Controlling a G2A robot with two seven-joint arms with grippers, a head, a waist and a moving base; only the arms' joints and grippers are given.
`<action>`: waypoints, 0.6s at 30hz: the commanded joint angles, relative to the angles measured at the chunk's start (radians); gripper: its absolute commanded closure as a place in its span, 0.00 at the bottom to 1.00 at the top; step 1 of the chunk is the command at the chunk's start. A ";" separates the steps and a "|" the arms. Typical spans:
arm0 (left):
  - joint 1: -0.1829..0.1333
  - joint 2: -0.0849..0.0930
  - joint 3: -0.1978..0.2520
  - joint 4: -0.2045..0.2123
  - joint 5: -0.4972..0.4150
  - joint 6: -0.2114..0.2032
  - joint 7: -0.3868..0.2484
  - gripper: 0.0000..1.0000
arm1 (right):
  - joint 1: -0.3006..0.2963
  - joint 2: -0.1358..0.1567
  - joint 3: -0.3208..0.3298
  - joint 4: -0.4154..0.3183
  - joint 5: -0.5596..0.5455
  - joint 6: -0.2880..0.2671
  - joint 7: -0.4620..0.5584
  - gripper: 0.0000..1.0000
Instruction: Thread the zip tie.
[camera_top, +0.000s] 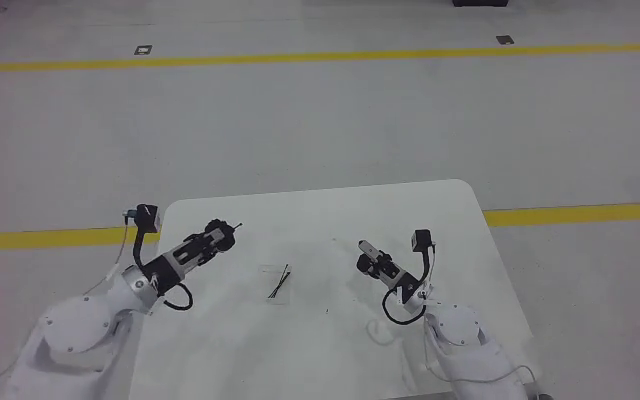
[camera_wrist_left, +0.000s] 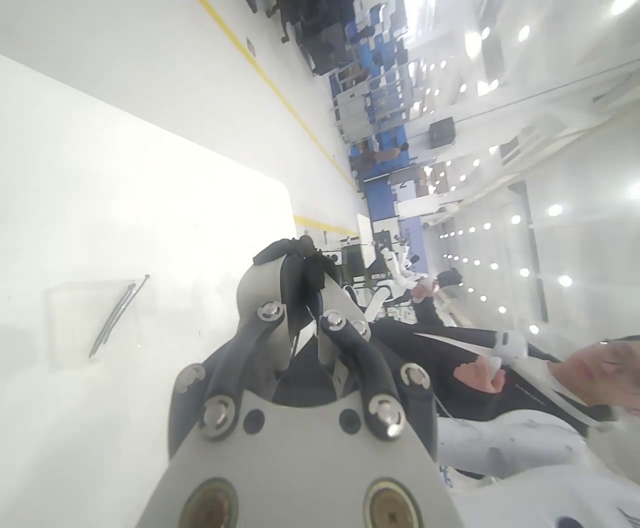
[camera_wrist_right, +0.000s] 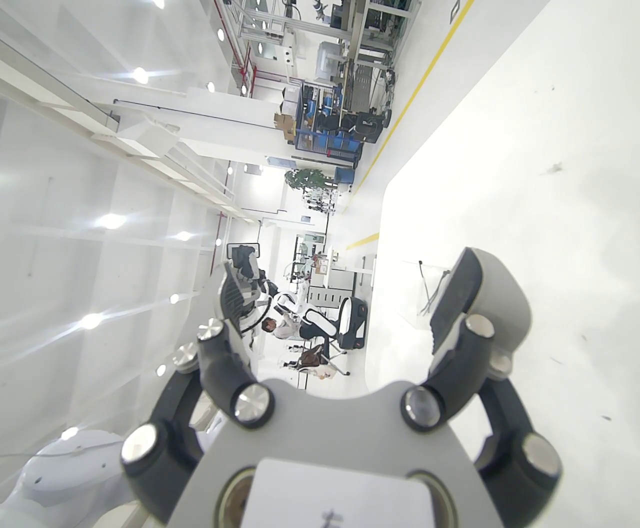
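barely discernible thin zip tie (camera_top: 279, 284)

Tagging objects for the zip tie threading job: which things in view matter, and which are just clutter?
Job: zip ties; left end effector, shut; right end effector, open.
Lying about: clear sheet under the ties; dark specks on the table.
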 joint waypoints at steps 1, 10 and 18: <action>0.023 0.001 -0.027 0.001 -0.062 -0.029 -0.042 1.00 | 0.000 0.000 0.000 0.000 0.000 0.000 0.000 0.00; 0.028 0.001 -0.030 0.001 -0.067 -0.035 -0.057 1.00 | 0.031 0.011 -0.035 -0.262 -0.219 0.323 0.057 0.00; 0.028 0.001 -0.030 0.001 -0.067 -0.035 -0.057 1.00 | 0.086 0.020 -0.139 -0.449 -0.446 0.680 0.262 0.00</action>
